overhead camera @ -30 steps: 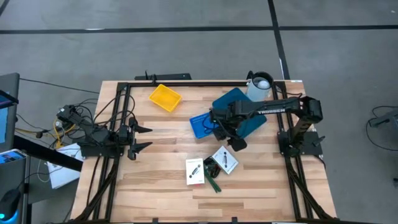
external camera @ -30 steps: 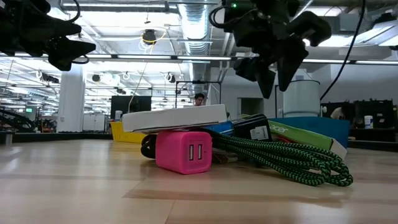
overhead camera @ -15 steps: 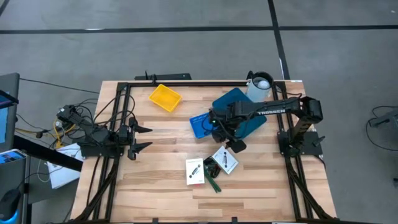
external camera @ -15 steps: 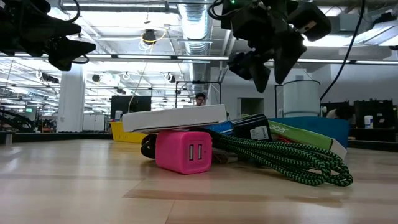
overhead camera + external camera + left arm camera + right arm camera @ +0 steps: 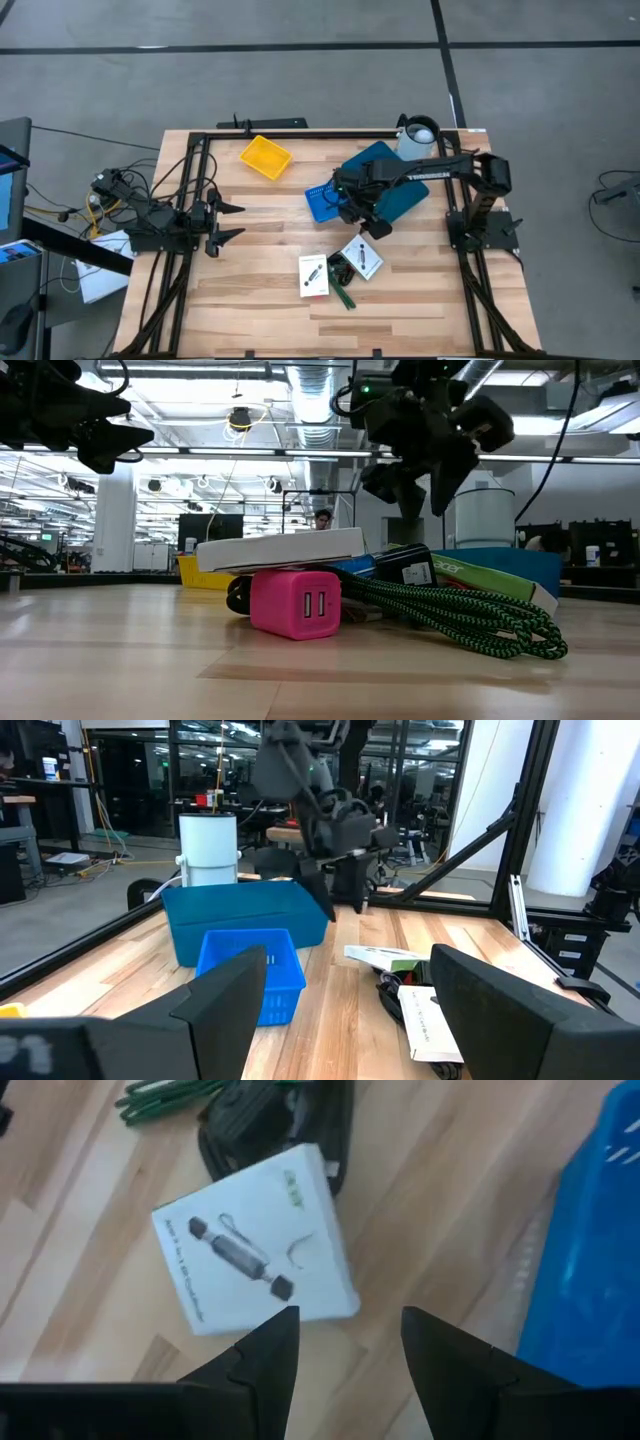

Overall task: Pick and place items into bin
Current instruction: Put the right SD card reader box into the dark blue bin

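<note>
Wooden desk planks carry a small cluster of items near the middle front: two white cards, one lying flat and another just beside it, with a black-and-green cord and a pink block tucked between and under them. Behind them sits a blue bin, touching a larger blue box; a yellow tray lies well apart at the back. Right hand hangs above the desk between bin and cards, fingers parted and empty over the nearer card. Left hand waits at the desk's left edge, open, holding nothing.
</note>
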### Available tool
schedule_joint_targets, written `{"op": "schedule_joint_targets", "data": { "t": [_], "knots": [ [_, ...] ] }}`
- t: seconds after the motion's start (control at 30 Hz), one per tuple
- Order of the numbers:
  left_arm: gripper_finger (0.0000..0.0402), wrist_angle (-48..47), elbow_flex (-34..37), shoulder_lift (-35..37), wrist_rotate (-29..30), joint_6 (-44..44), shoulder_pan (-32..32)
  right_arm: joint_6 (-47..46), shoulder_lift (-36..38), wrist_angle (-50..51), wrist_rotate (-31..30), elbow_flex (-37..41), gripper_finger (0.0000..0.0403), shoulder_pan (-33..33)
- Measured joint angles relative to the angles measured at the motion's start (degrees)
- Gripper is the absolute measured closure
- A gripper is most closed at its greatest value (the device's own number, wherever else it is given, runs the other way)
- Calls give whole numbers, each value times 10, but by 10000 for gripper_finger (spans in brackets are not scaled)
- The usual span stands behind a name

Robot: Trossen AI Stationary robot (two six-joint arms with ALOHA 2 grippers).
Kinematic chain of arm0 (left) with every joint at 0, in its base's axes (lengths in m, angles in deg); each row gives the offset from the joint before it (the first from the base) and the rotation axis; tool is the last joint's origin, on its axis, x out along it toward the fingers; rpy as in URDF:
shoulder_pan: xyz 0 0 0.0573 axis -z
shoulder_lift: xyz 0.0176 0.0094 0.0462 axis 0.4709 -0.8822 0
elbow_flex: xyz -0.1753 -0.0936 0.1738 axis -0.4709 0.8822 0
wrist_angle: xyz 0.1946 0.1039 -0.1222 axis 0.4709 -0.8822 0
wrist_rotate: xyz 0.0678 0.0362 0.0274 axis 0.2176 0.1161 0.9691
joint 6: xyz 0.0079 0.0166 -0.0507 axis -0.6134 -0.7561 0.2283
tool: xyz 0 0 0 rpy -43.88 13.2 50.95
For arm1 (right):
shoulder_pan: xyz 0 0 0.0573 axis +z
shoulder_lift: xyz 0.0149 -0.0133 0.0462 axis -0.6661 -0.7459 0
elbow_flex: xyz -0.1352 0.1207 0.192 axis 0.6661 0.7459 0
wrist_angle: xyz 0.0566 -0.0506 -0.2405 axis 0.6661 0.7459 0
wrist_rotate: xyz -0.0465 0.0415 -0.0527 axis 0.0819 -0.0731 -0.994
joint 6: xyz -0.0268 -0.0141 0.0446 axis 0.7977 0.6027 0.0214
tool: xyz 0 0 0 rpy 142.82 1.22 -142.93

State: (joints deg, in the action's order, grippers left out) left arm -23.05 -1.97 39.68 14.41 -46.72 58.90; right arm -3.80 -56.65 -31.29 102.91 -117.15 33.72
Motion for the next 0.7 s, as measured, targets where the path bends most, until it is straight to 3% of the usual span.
{"op": "schedule_joint_targets", "data": {
  "t": [0.13, 0.7],
  "knots": [
    [129, 0, 0, 0, 0, 0, 0, 7, -42, 12, 0, -16, 232, -2],
    [129, 0, 0, 0, 0, 0, 0, -10, -62, 40, 10, -49, 232, 1]
  ]
}}
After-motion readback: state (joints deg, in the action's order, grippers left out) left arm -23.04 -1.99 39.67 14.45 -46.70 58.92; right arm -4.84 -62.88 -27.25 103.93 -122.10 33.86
